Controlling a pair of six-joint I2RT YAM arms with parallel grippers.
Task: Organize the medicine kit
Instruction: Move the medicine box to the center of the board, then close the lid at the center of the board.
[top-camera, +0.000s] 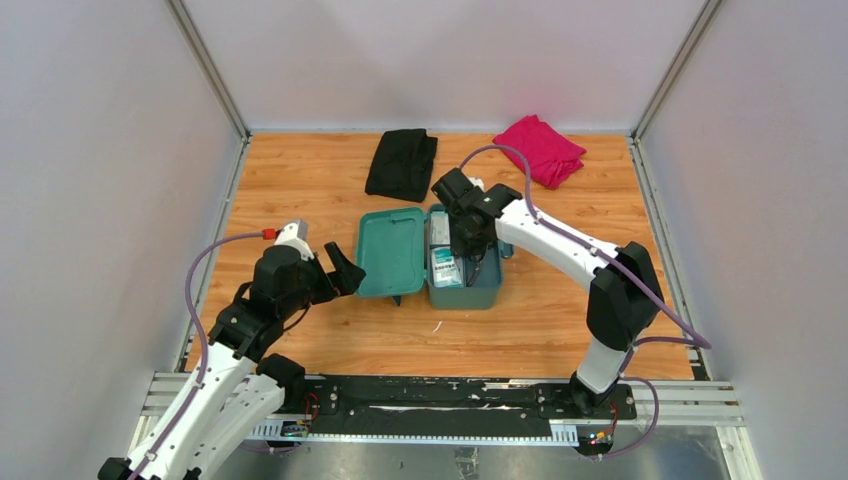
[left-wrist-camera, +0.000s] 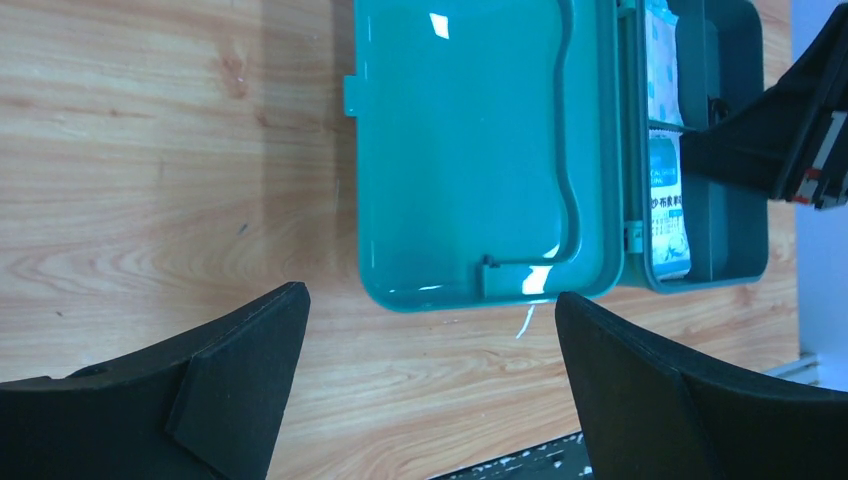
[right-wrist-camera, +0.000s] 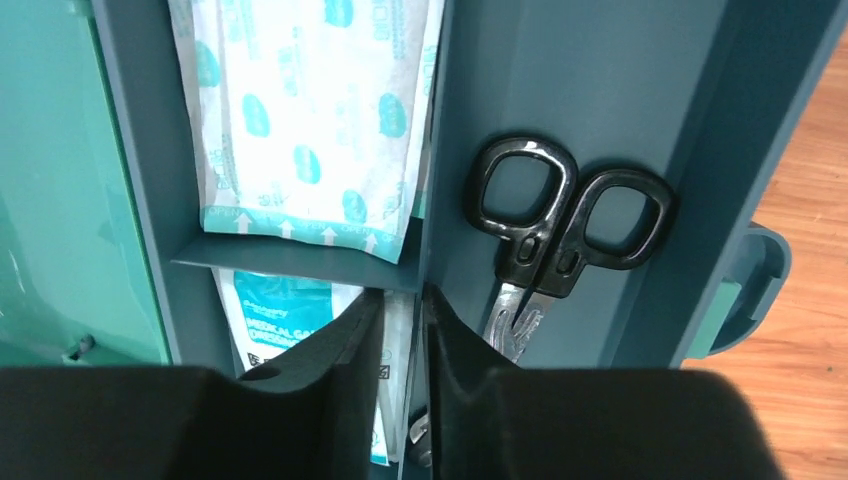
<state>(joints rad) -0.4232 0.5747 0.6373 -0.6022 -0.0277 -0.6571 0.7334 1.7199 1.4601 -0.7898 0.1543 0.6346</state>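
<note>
A: Currently the medicine kit (top-camera: 480, 297) is sitting open near the middle of the wooden table (top-camera: 300, 190), its lid (top-camera: 392, 252) lying flat to the left of the tray. Where is each arm standing?

B: The left gripper (left-wrist-camera: 430, 297) is hovering just off the lid's near left edge, fingers spread wide and touching nothing. The right gripper (right-wrist-camera: 403, 295) is reaching down into the tray from above.

A: Are the right fingers pinching anything?

B: They are standing a narrow slit apart, over the wall dividing the compartments. A white packet edge is showing in the slit; I cannot tell if there is contact.

A: And the contents?

B: Black-handled scissors (right-wrist-camera: 540, 250) are lying in the right compartment, rings pointing away from the fingers. A white gauze packet with teal print (right-wrist-camera: 310, 110) is filling the far left compartment, and a second packet (right-wrist-camera: 280, 310) is lying in the near one.

A: And the surroundings?

B: A black cloth (top-camera: 402, 163) and a pink cloth (top-camera: 540, 148) are lying folded at the table's far edge, the black one just behind the kit's lid.
</note>
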